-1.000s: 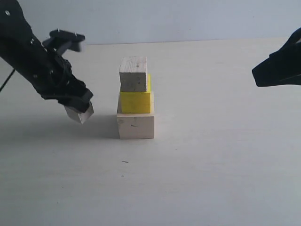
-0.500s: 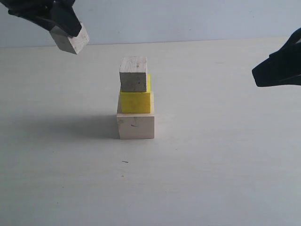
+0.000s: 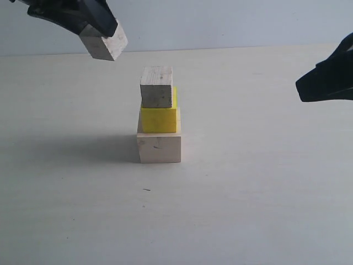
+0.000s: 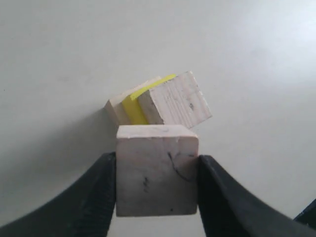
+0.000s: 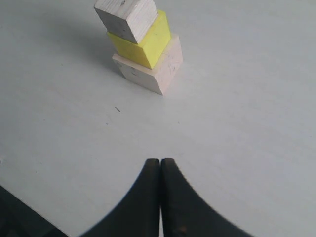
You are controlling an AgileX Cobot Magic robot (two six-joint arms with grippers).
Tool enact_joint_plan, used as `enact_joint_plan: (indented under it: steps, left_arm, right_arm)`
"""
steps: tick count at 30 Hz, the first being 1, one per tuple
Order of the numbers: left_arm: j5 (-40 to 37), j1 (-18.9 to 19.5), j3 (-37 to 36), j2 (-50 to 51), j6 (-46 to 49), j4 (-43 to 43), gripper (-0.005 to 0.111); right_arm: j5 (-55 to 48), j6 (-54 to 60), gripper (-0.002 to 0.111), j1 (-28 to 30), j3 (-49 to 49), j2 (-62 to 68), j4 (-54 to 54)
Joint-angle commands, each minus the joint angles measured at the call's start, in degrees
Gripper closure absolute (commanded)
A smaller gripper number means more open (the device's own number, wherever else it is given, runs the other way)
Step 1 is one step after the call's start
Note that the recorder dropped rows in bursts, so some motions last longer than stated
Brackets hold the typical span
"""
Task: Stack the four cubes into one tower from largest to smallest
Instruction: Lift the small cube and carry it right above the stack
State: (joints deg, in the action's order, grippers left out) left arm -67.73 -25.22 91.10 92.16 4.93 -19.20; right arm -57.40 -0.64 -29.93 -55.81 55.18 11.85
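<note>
left gripper (image 4: 157,168) pinching fourth small cube (image 3: 107,45) in the air, up-left of tower (image 3: 159,118) (large wooden cube (image 3: 159,148), yellow cube (image 3: 159,119), small cube (image 3: 156,88) stacked); three of four placed, top one left; right gripper (image 5: 160,168) jaws pressed together, empty

I can read no text, number, label or brand anywhere: not on the tower (image 3: 159,119), the held cube (image 4: 157,170) or the tabletop (image 3: 253,193).

Plain white table (image 3: 259,210), pale blue wall (image 3: 220,22) behind, small dark speck (image 3: 146,189) on table, faint shadow (image 3: 71,148) at left
</note>
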Motion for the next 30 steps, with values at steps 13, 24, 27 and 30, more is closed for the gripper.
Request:
enact_joint_plan:
  steps: [13, 24, 27, 30]
  left_arm:
    - [-2.2, -10.2, 7.0, 2.6, -24.8, 14.4, 0.107]
    - [-2.2, -15.6, 17.1, 12.3, -37.5, 20.6, 0.107]
    - [-2.2, -16.0, 17.5, 13.1, -38.4, 20.4, 0.107]
    - [-2.2, -16.4, 17.6, 15.0, -38.7, 20.3, 0.107]
  right_arm:
    - [0.5, 0.6, 0.108, 0.0, 0.2, -0.5, -0.4]
    - [3.4, -1.1, 0.108, 0.0, 0.2, -0.5, -7.4]
    - [4.8, -2.3, 0.108, 0.0, 0.2, -0.5, -7.4]
    - [5.0, -2.3, 0.108, 0.0, 0.2, -0.5, -7.8]
